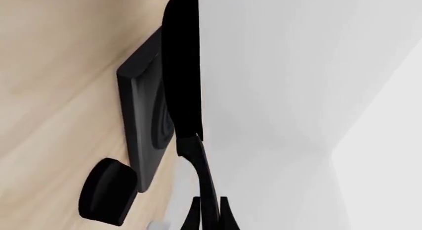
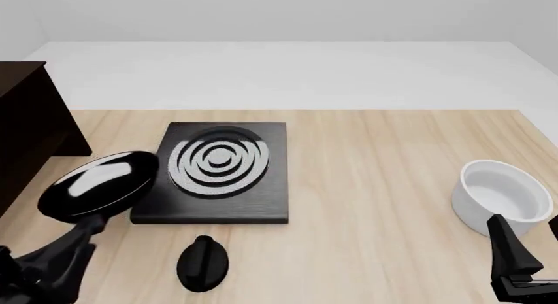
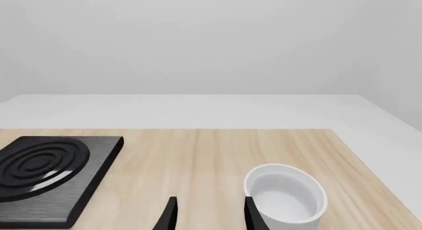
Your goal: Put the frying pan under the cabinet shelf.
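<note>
The frying pan [image 2: 98, 184] is lifted off the table at the front left and tilted, its glossy black face towards the camera, between the dark cabinet [image 2: 26, 131] and the ringed plate. My left gripper [image 2: 72, 250] is shut on the pan's thin handle [image 2: 90, 225]. In the left wrist view the pan [image 1: 181, 67] shows edge-on as a black shape, with the handle [image 1: 201, 170] running back into the gripper [image 1: 209, 206]. My right gripper [image 2: 528, 244] is open and empty at the front right, next to the white bowl; it also shows in the right wrist view [image 3: 209, 214].
A flat black square plate with grey rings [image 2: 218, 170] lies just right of the pan. A small black knob-like object [image 2: 202, 263] sits in front of it. A white deep bowl [image 2: 504, 196] stands at the right. The table's far edge meets a white floor.
</note>
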